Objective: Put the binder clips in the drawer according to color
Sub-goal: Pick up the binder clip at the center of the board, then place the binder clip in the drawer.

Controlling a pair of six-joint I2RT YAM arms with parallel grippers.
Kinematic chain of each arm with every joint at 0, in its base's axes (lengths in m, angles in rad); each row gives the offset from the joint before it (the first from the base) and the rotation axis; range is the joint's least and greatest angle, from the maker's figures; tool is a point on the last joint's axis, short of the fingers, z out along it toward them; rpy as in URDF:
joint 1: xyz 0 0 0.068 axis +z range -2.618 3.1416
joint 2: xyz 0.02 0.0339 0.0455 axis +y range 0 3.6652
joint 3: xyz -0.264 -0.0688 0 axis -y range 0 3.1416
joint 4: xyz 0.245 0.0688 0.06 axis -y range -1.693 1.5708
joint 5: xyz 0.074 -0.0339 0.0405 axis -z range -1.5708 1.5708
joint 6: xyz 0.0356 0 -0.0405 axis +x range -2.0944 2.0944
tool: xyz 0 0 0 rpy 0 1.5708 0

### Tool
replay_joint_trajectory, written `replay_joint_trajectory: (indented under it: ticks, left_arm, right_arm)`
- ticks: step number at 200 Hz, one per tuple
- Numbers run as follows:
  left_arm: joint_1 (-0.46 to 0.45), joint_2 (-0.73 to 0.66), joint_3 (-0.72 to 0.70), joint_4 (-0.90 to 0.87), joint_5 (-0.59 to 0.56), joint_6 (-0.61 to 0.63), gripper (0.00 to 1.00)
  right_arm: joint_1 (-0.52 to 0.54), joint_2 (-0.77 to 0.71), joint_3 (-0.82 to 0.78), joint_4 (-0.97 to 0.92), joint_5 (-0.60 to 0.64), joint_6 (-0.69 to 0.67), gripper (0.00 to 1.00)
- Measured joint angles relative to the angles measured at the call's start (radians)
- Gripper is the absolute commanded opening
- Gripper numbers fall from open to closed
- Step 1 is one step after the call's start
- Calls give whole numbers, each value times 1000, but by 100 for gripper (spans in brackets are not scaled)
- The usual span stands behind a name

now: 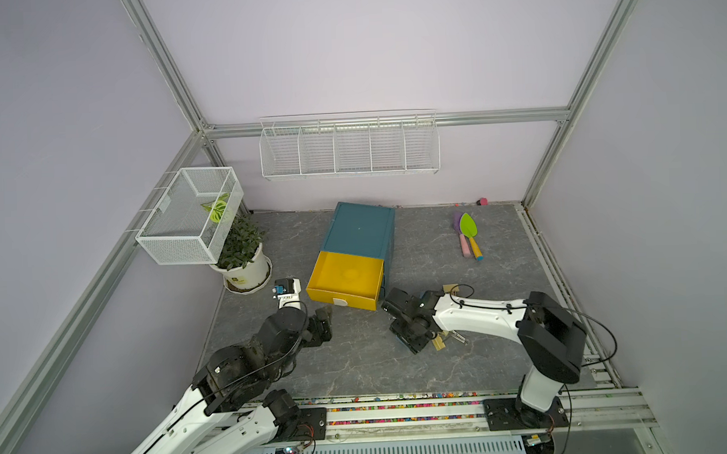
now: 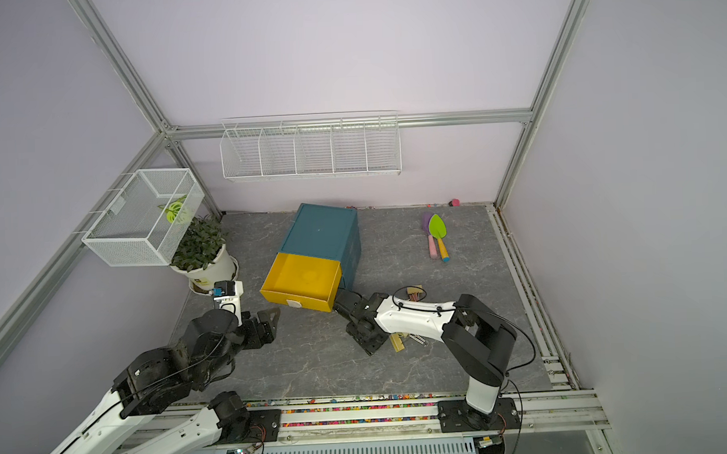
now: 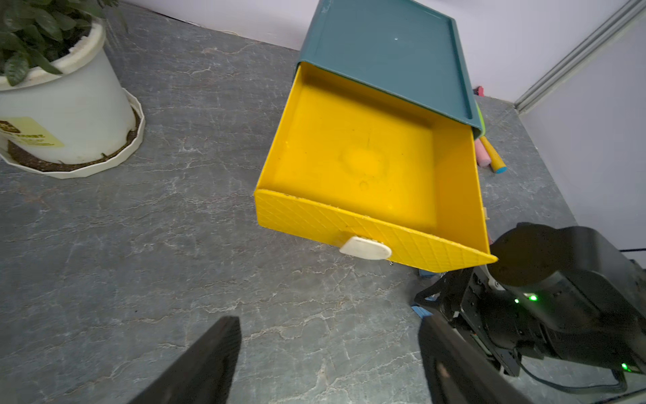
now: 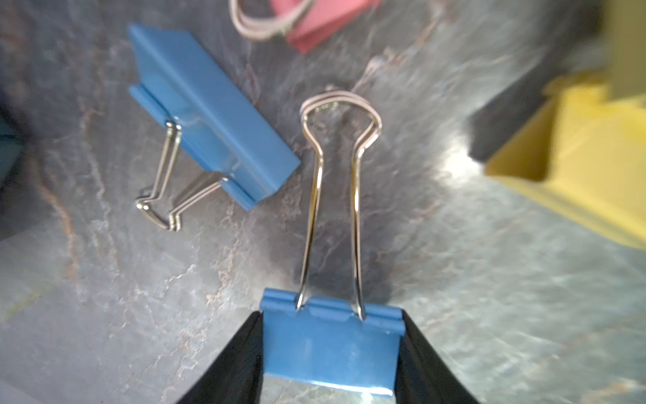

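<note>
right claw (image 4: pixel 332 316): is clamping a blue binder clip (image 4: pixel 328 349), below frame centre in both top views
left claw (image 3: pixel 328 325): is hovering, fingers apart, above the desk (image 3: pixel 140 280)
yellow drawer (image 1: pixel 326 275): is standing open near frame centre

Lab test cell: aluminium frame (image 1: pixel 495 116), plain walls (image 1: pixel 347 49)

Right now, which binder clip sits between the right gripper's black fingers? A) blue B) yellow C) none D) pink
A: the right wrist view shows the blue metal binder clip with silver wire handles between the two black fingers of the right gripper, touching both.
</note>
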Motion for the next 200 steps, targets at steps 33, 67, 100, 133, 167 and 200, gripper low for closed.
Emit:
replay_joint_trajectory:
  ticks: [33, 67, 100, 133, 167, 200]
  left_arm:
    - [0, -15, 0, 4, 68, 29, 85]
    - [0, -72, 0, 8, 98, 47, 85]
    - [0, -145, 0, 28, 97, 48, 85]
    - [0, -141, -5, 43, 93, 48, 85]
    - [0, -115, -13, 49, 93, 48, 85]
    - [0, -123, -14, 50, 86, 48, 84]
  right_arm:
    - [23, -185, -1, -89, 136, -37, 41]
    - [60, -336, 35, -167, 329, -191, 40]
    - [119, -309, 239, -197, 503, -485, 41]
    - [156, -172, 507, -175, 537, -794, 41]
    - [156, 37, 752, -219, 499, -983, 40]
    - [145, 167, 885, -281, 431, -1070, 39]
